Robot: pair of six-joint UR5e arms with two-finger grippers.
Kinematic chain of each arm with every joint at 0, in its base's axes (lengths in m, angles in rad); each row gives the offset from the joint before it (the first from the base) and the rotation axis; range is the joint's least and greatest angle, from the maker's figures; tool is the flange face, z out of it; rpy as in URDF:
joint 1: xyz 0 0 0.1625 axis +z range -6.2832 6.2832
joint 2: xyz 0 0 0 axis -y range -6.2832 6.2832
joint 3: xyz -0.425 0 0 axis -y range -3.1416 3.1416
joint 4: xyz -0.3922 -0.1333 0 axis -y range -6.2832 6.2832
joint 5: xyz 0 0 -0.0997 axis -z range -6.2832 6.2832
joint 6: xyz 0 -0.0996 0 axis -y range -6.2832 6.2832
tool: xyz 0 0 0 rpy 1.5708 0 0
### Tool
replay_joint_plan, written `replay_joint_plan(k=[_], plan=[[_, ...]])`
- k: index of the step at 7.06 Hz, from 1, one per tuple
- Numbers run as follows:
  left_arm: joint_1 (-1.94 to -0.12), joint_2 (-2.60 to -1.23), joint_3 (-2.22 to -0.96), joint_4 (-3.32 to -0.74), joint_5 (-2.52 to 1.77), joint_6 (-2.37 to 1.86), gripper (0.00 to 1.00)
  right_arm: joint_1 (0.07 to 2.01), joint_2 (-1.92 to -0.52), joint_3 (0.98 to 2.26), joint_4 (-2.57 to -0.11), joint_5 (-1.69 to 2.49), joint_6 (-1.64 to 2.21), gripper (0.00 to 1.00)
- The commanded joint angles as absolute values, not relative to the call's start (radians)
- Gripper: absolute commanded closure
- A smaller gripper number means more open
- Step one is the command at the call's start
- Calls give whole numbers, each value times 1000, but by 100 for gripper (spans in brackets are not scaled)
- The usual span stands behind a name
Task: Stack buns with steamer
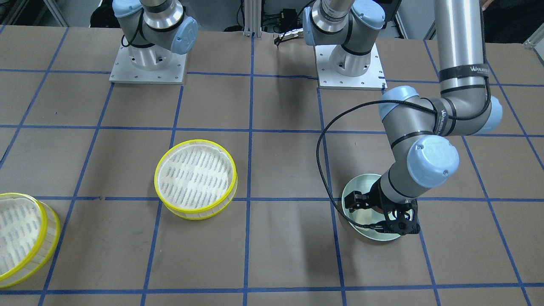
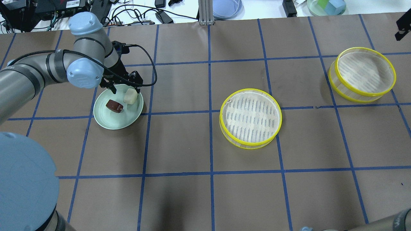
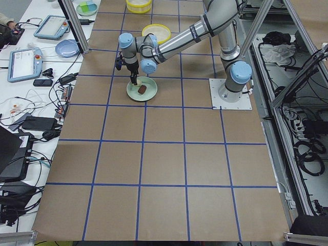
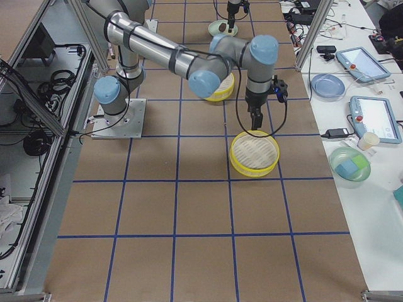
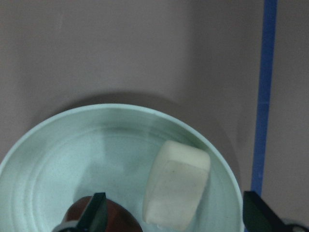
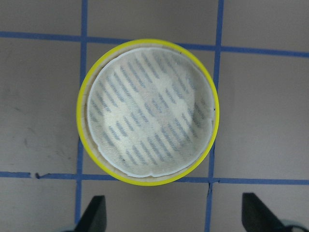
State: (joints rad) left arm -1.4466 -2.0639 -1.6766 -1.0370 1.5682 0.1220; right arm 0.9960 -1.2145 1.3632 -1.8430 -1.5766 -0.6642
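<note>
A pale green plate (image 2: 106, 123) holds the cream-white bun (image 2: 130, 96) and the dark reddish-brown bun (image 2: 114, 106). My left gripper (image 2: 125, 89) hangs open just above the plate's far side. In the left wrist view its fingertips (image 5: 96, 212) straddle the cream bun (image 5: 176, 191), with the brown bun (image 5: 113, 217) by the left finger. A yellow-rimmed steamer tray (image 2: 250, 118) stands mid-table. A second steamer tray (image 2: 364, 73) stands far right. My right gripper (image 6: 175, 215) is open and empty above that second tray (image 6: 147, 111).
Both steamer trays have a striped cloth liner and hold nothing. The arm bases (image 1: 146, 63) are at the robot's side of the brown table with its blue tape grid. Bowls and tablets lie on the bench (image 4: 352, 163) beyond the table edge.
</note>
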Motion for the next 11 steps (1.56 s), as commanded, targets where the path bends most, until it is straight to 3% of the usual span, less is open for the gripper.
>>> replay_joint_plan(k=[1,3,4,5,8,9,11], plan=[[-1442,-2103,-1680,-987,1565,118,30,939,-1058,1394,-2026,-1577,-870,0],[-1442,-2105,-1680,-982,1562,115,75,897,-959,1431,-2157,-1568,-936,3],[-1442,-2102,-1678,-982,1562,117,90,897,-925,1443,-2163,-1551,-939,14],[-1445,-2073,-1675,-988,1557,100,100,897,-901,1450,-2196,-1551,-940,26],[-1559,-1981,-1643,-1044,1525,-86,100,897,-911,1450,-2189,-1558,-933,92],[-1653,-1955,-1609,-1092,1522,-239,100,897,-919,1450,-2184,-1559,-925,100],[-1802,-1974,-1510,-1144,1389,-594,100,897,-974,1448,-2125,-1557,-922,100]])
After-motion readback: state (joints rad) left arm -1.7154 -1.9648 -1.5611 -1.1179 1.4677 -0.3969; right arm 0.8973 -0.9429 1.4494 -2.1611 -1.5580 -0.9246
